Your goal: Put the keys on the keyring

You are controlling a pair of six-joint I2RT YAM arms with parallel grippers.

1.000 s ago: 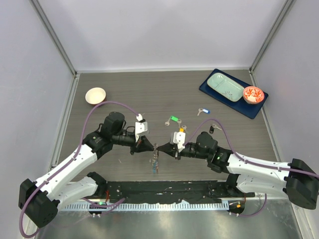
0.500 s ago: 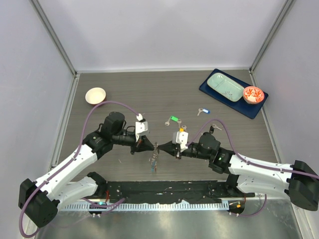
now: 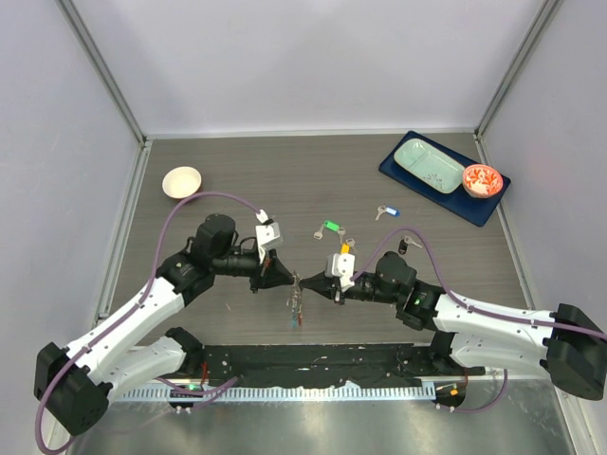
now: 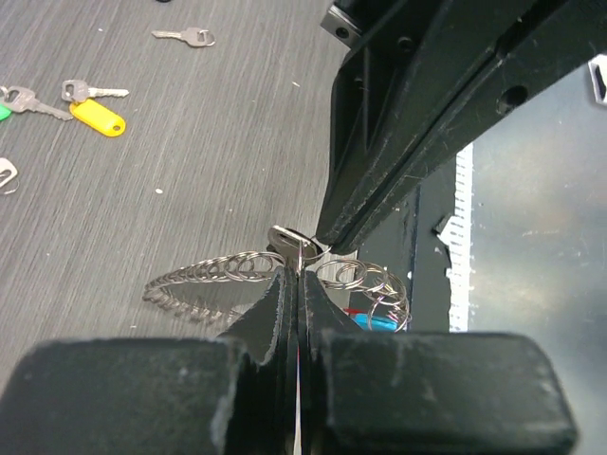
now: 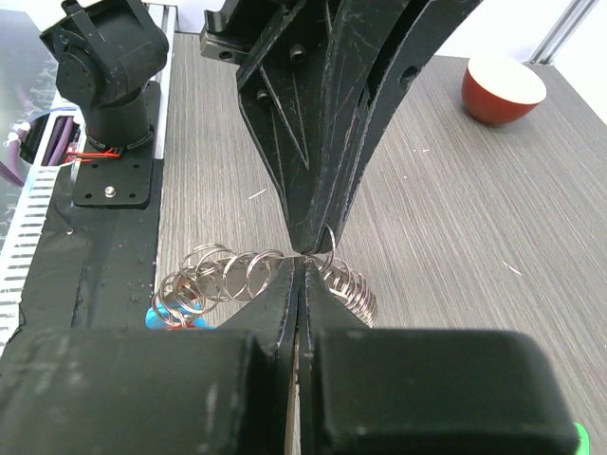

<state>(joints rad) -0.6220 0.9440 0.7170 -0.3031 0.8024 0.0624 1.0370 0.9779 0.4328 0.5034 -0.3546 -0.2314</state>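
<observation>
Near edge of table (image 3: 237, 171): both arms reach in and meet tip to tip just past the black base strip. Left tool (image 3: 287, 277) has fingers pressed together, pinched on a ring of the keyring (image 3: 297, 311). Right tool (image 3: 313, 283) is also together, nipping the same chain from the other side. The tips are almost touching.

The keyring is lifted at the pinch point, and the rest of the ring chain droops toward the table. Left wrist view shows the chain curving out left on the wood grain, with the blue strap (image 4: 375, 320) low under the loops by the black strip. A small flat silver piece sits right at the pinch; can't tell which tool has it.

Just beyond the tools are loose keys, all flat on the table and apart from the keyring: orange-tag key (image 4: 95, 116), plain silver key (image 4: 186, 36), green-tag key (image 3: 330, 227), black-head key (image 3: 404, 245), and blue-tag key (image 3: 389, 212) a bit further right.

Far left: white bowl (image 3: 182, 181), well apart from everything else. Far right corner: dark blue tray (image 3: 484, 209) carrying a mint dish (image 3: 429, 163) and a red bowl (image 3: 481, 179).
</observation>
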